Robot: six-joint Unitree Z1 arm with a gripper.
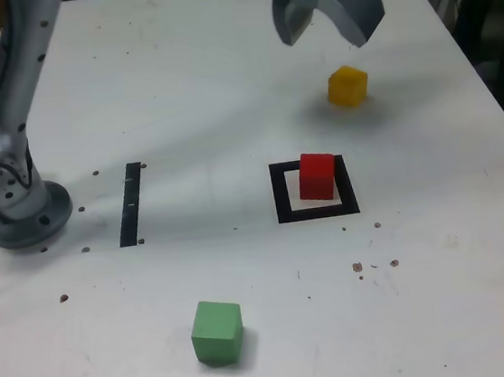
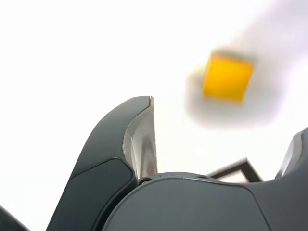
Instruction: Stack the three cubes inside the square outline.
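Red cube (image 1: 317,176) in square outline (image 1: 281,194), yellow cube (image 1: 348,86), green cube (image 1: 217,332) apart

The yellow cube (image 1: 348,86) stands alone on bare bench (image 1: 194,77), open on every side, with the hand (image 1: 323,33) spread wide above it. Nearest to the yellow cube is the red cube (image 1: 317,176), well apart; the green cube (image 1: 217,332) lies farther off still.

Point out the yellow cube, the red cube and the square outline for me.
yellow cube (image 1: 348,85): exterior view, front face.
red cube (image 1: 317,177): exterior view, front face.
square outline (image 1: 281,192): exterior view, the black border on that view's left side.
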